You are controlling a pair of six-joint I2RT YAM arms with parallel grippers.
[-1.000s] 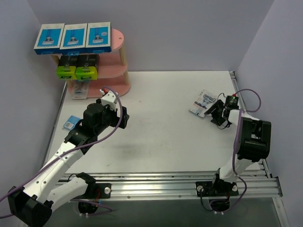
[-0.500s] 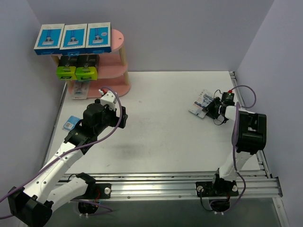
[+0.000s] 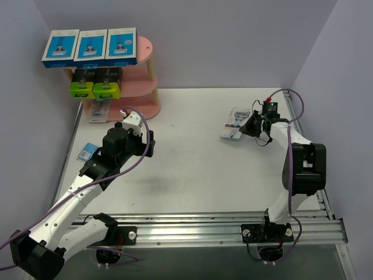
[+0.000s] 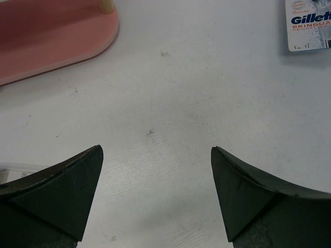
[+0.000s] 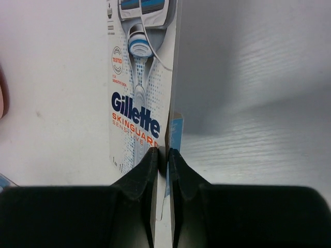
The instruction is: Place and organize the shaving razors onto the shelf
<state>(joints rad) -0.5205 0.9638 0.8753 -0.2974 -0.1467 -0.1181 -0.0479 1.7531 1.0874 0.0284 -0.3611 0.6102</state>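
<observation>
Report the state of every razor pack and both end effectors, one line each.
Left end effector: open, empty.
Right end effector: shut on Gillette pack's edge.
Gillette pack: pinched, not on shelf.
Blue boxes: three, flat on top tier.
Black boxes: two, on middle tier.
Clear pack: lying at bottom tier.
Small blue pack: flat on table.

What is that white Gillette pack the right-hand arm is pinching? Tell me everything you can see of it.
The Gillette pack is a flat white card printed SkinGuard in blue and orange, with a razor under clear plastic. The right gripper is shut on its lower end, one finger on each face. It is at the right rear of the table; whether it is lifted clear is hard to tell.
</observation>
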